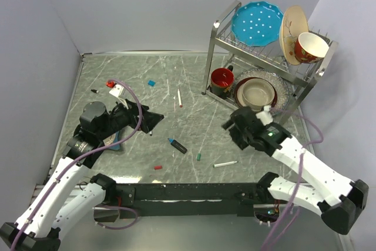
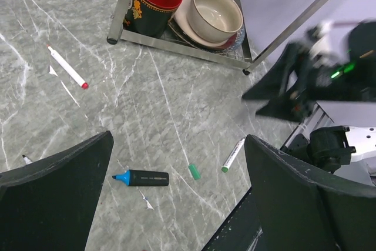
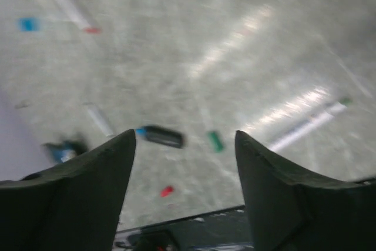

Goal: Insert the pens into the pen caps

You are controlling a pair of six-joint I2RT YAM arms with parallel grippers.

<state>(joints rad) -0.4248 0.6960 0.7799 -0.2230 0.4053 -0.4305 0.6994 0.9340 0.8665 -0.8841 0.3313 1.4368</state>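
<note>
**Top external view.** The left gripper (image 1: 150, 123) hangs over the table (image 1: 117, 69), jaws spread wide and empty, near the blue-tipped marker (image 1: 177, 145). The right gripper (image 1: 230, 125) hovers in front of the dish rack (image 1: 258, 53), jaws parted, nothing held. The green cap (image 1: 199, 157) lies between the marker and the green-tipped pen (image 1: 225, 163). The red cap (image 1: 157, 167) lies near the front edge. The blue cap (image 1: 151, 83) and the red-tipped pen (image 1: 179, 98) lie farther back. No pen is capped. Judged from this, the step in hand is the approach to a first pick.

**Left wrist view.** The blue-tipped marker lies flat on the table, framed between the two fingers (image 2: 59, 186), its tip pointing left. The green cap sits near its rear end, not touching.
- Centre the jaws over the middle of the black barrel.
- Set them square across the barrel before descending.
- Keep clear of the green cap, which looks light enough to skid away.

**Right wrist view.** The picture is blurred. Its fingers (image 3: 76, 180) stand apart with nothing between them. The marker, green cap, red cap and green-tipped pen can just be made out on the table below.
- Assign this arm the cap that matches the chosen pen.
- Grip the cap at its closed end, leaving the mouth free.
- Expect the cap to tip, so close slowly.
</note>
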